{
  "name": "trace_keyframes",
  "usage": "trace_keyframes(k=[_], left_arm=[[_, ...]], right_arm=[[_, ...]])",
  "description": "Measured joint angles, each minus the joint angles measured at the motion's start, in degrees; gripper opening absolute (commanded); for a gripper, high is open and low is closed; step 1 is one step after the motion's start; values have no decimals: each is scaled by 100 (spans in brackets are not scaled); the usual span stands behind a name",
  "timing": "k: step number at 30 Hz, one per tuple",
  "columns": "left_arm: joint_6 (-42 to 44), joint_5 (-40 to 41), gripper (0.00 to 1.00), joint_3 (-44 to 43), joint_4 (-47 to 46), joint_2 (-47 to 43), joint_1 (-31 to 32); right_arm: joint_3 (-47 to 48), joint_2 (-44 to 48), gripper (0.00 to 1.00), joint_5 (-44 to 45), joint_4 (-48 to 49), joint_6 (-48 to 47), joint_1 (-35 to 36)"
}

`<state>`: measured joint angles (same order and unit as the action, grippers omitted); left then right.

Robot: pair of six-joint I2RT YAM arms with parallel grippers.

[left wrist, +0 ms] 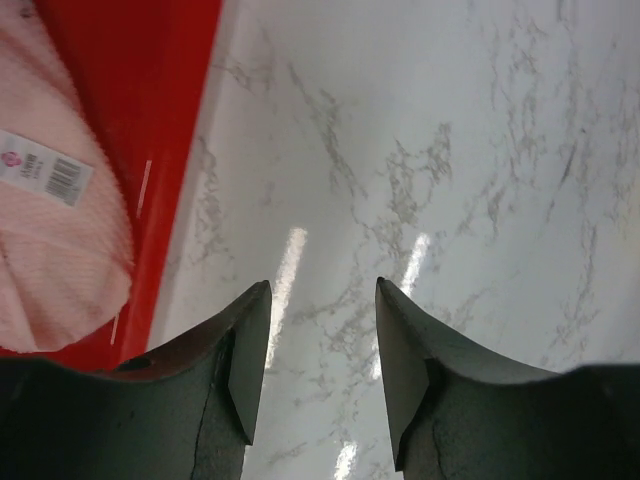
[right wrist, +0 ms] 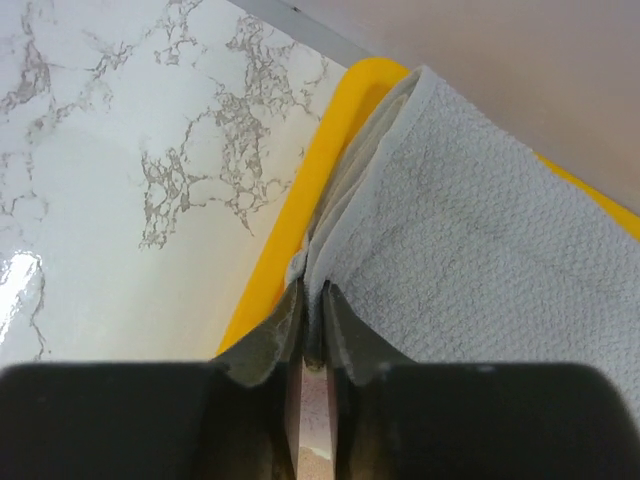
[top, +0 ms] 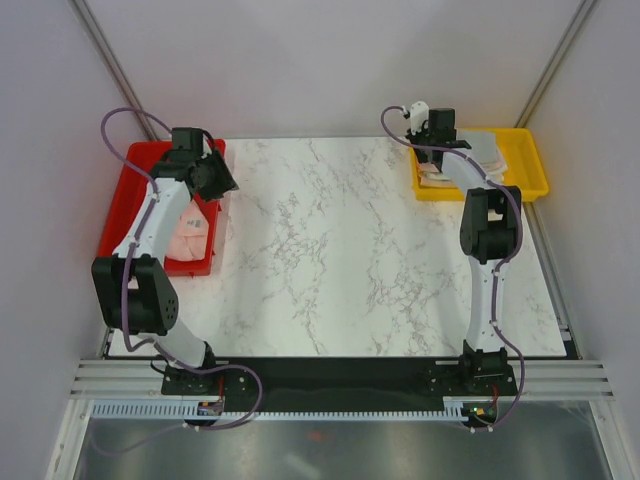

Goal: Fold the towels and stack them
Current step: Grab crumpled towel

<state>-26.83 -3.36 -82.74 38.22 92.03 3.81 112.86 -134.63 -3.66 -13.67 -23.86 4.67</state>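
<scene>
Well under way, by the look: a folded stack shows in the yellow tray. Around 9 o'clock, left fingers (left wrist: pixel 245 345) open, holding nothing, hovering over bare desk just beside the red tray (left wrist: pixel 170 90); pink towel (left wrist: pixel 50 260) lies rumpled in it, tag up. Far at 1 o'clock, right fingers (right wrist: pixel 345 325) closed, pinching the edge of a pale grey towel (right wrist: pixel 500 250) in the yellow tray (right wrist: pixel 290 210). Left to do: let it go, then take, fold, stack what's in the red tray.
</scene>
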Motion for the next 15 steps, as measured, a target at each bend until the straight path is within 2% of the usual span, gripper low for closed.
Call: trace_keyframes(k=[3, 4, 6, 7, 9, 13, 15], left_arm=[[-4, 184, 54, -133, 20, 345, -505], [-7, 251, 54, -199, 31, 511, -704], [-15, 435, 55, -341, 55, 824, -1086], [-28, 544, 57, -407, 59, 970, -1257], [-63, 782, 61, -503, 74, 1187, -1532], [-94, 1270, 63, -898, 153, 1709, -1781], [-90, 1405, 63, -1167, 153, 2046, -1770]], right_arm=[[0, 11, 43, -17, -44, 59, 0], [4, 11, 56, 17, -57, 68, 2], [74, 11, 62, 46, -96, 173, -9], [105, 17, 70, 50, -105, 249, -13], [131, 70, 78, 59, -133, 393, -9], [129, 354, 95, 72, -186, 719, 13], [90, 645, 96, 72, -181, 903, 26]])
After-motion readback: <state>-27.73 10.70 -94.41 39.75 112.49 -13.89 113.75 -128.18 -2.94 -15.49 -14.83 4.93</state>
